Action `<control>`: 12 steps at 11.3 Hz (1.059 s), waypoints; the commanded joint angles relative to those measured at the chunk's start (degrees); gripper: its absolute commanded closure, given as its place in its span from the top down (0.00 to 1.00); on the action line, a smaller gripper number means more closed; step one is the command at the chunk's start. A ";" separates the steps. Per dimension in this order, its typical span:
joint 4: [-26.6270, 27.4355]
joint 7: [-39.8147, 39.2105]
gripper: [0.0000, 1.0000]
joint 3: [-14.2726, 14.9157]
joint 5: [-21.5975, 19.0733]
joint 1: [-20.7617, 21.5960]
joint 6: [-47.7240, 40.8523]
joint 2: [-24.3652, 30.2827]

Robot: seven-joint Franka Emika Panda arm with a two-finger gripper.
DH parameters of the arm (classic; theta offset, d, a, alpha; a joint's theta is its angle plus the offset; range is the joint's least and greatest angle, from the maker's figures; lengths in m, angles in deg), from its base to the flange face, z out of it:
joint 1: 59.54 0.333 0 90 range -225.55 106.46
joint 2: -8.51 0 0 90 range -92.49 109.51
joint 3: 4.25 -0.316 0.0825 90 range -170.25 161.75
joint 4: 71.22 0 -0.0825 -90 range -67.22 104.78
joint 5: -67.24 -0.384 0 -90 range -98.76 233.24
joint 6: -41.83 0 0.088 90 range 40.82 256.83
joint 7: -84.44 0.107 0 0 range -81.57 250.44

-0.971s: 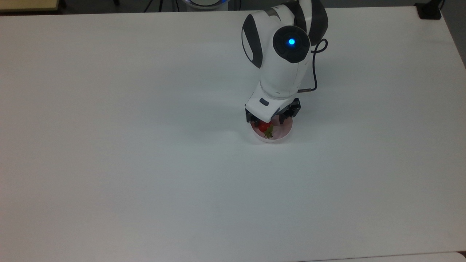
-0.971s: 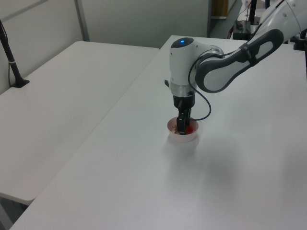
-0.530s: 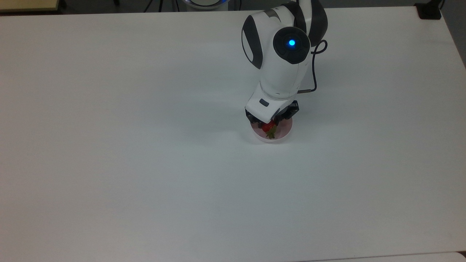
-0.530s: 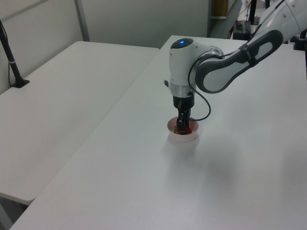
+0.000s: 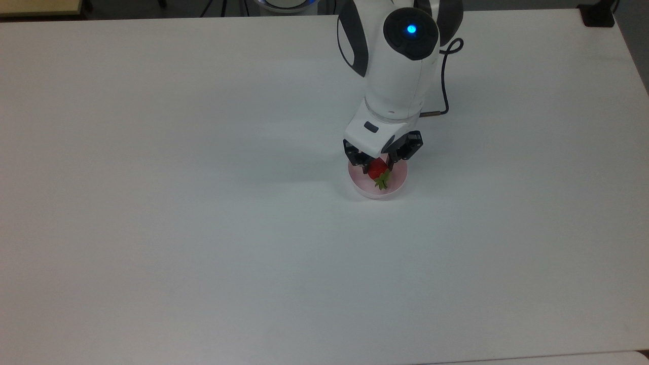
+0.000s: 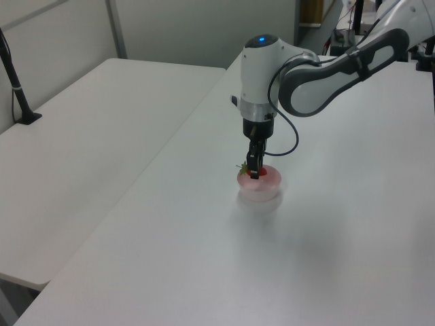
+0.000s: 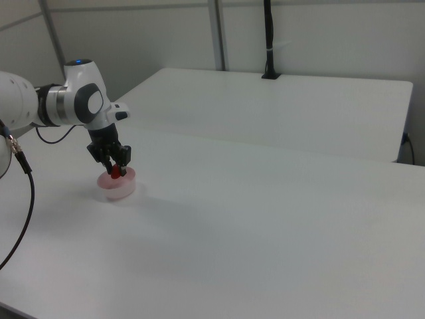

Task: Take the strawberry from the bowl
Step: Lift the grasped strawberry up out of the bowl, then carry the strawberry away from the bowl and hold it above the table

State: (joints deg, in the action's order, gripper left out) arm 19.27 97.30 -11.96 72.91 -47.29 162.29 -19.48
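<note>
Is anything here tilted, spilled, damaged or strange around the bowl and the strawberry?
Nothing stands out. The bowl sits upright on the white table, nothing spilled. The gripper holds the strawberry just above the bowl, green cap pointing down toward the top view's bottom.

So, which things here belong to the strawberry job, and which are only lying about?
Belonging to the job:
- strawberry, held in the gripper
- bowl, pale pink, just below it

Only lying about:
- black clamp post on the far table
- black block at the table's corner

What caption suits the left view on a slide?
Claw grips a small glossy red strawberry just above the round pale pink plastic bowl on a white table.
</note>
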 commanded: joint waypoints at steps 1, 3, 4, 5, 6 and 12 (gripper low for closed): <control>0.39 -2.48 0.28 1.02 1.01 -0.47 -4.35 2.24; 0.39 -5.12 0.28 1.12 2.49 -3.71 -4.54 2.33; 0.47 -6.26 0.28 1.03 3.29 -5.64 -4.45 2.16; 0.47 -7.58 0.28 1.03 3.91 -7.40 -4.36 1.89; 0.47 -8.98 0.29 1.11 4.35 -9.42 -4.10 1.72; 1.00 -11.72 0.30 1.11 8.04 -15.86 -1.46 -1.54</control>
State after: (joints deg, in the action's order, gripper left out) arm 19.49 86.29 -10.82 79.89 -62.60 159.55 -20.88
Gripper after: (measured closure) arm 0.551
